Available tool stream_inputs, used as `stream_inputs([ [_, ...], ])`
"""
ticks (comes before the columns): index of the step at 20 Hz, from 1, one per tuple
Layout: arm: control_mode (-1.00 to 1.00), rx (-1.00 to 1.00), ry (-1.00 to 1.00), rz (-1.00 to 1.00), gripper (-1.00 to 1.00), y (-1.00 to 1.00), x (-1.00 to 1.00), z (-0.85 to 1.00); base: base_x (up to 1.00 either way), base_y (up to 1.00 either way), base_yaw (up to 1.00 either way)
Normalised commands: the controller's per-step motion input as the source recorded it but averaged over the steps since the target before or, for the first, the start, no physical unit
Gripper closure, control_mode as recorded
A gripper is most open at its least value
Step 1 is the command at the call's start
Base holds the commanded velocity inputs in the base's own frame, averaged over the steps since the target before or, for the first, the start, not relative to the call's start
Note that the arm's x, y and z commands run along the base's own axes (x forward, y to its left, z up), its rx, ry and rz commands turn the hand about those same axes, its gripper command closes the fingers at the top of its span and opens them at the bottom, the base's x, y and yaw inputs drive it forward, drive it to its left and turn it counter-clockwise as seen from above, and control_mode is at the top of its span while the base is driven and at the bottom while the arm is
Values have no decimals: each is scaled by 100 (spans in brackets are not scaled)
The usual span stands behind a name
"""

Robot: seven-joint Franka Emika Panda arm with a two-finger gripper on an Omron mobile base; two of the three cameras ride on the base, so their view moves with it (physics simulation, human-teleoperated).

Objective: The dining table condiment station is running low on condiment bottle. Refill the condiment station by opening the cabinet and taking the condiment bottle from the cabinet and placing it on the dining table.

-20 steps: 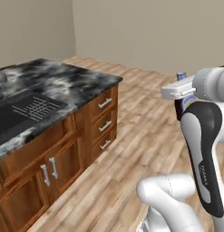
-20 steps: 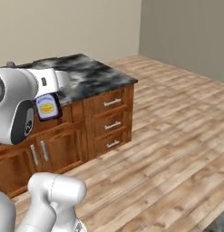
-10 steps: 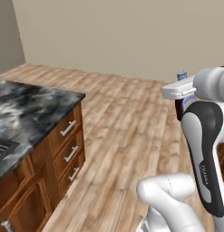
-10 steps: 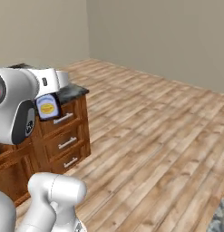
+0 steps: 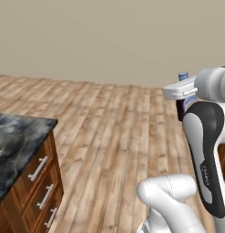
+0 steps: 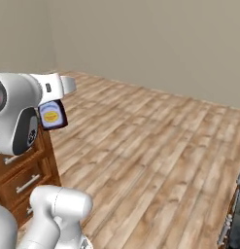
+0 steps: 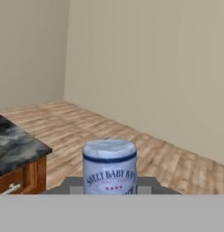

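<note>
Bottle (image 7: 109,166) first: we see it held in the gripper (image 7: 109,192), whose jaws pinch its body from either side, with the blue cap nearest the hand camera and a pale band of label below it that reads "SWEET BABY RAY" as far as we can make out, with a row of small red marks beneath. From the right base view the bottle (image 6: 52,115) shows a dark body with a yellow oval on a pale label, tucked just under the white hand; from the left base view only its blue cap (image 5: 183,76) and a strip of dark body show past the arm. We carry it up in the air, well apart from the counter (image 5: 13,145), whose marbled corner sits at the lower left of the left base view above wooden drawers (image 5: 38,182) with silver bar handles. In the hand view that counter edge (image 7: 18,149) lies left of the bottle. Between the counter and the beige wall (image 5: 109,41) the plank floor (image 5: 114,136) lies open and wide. Since the earlier frames the whole scene has swung: the counter took up more of both base views, so our base has turned, while the bottle stays clamped in the same pose against the hand.
</note>
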Motion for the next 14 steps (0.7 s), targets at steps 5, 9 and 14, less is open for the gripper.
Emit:
stream_inputs([
  [5, 100, 0, 0, 0, 100, 0, 0, 0, 100, 0, -3],
  [9, 100, 0, 0, 0, 100, 0, 0, 0, 100, -6, 5],
  [14, 100, 0, 0, 0, 100, 0, 0, 0, 100, 0, 32],
])
